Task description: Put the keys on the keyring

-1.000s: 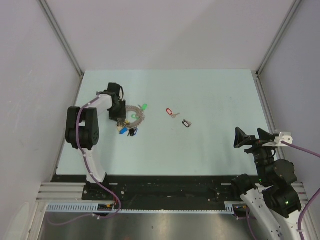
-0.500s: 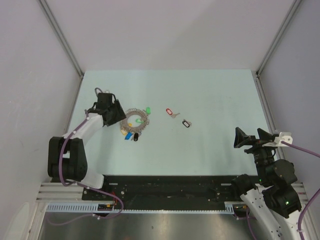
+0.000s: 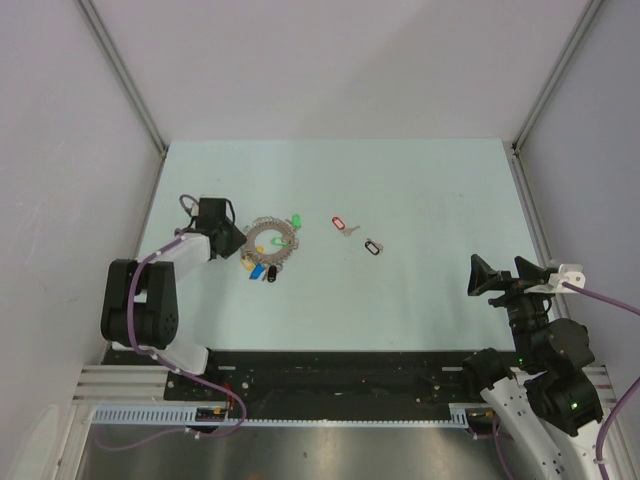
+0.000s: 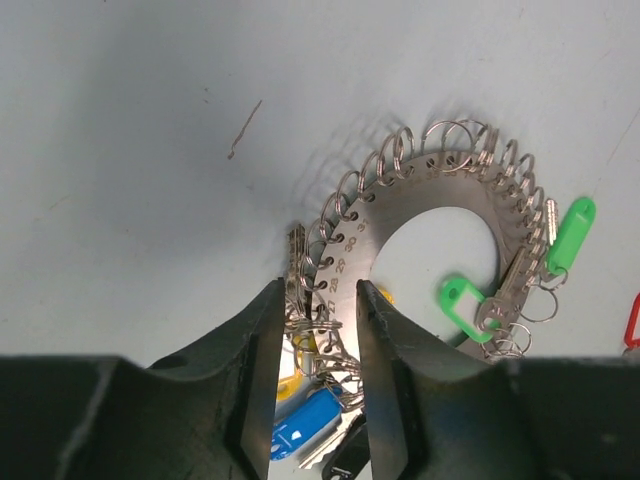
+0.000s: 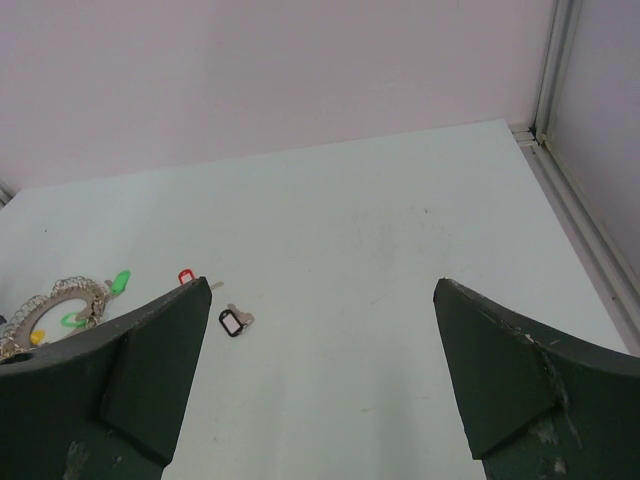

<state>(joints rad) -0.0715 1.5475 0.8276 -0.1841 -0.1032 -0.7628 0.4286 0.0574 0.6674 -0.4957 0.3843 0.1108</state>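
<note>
The keyring [image 3: 272, 240] is a flat grey metal ring with numbered holes and several small wire loops; it lies left of centre. Green tags [image 4: 570, 233], a blue tag [image 4: 305, 435] and a yellow one hang on it. My left gripper [image 3: 238, 245] is at its left edge; in the left wrist view the gripper [image 4: 315, 300] has its jaws closed narrowly across the ring's band [image 4: 400, 210]. A red-tagged key [image 3: 340, 223] and a black-tagged key [image 3: 372, 246] lie loose to the right. My right gripper [image 3: 505, 275] is wide open and empty, far from them at the right.
The right wrist view shows the black-tagged key [image 5: 232, 321], the red-tagged key [image 5: 185, 275] and the keyring [image 5: 60, 300] far off on the pale green table [image 3: 430, 200]. White walls with metal rails [image 3: 120, 75] enclose the table.
The left arm has risen a little and shifted slightly at the keyring's left edge. The keyring shifted slightly right and nearer a second ago, then stayed. The right arm has not moved.
</note>
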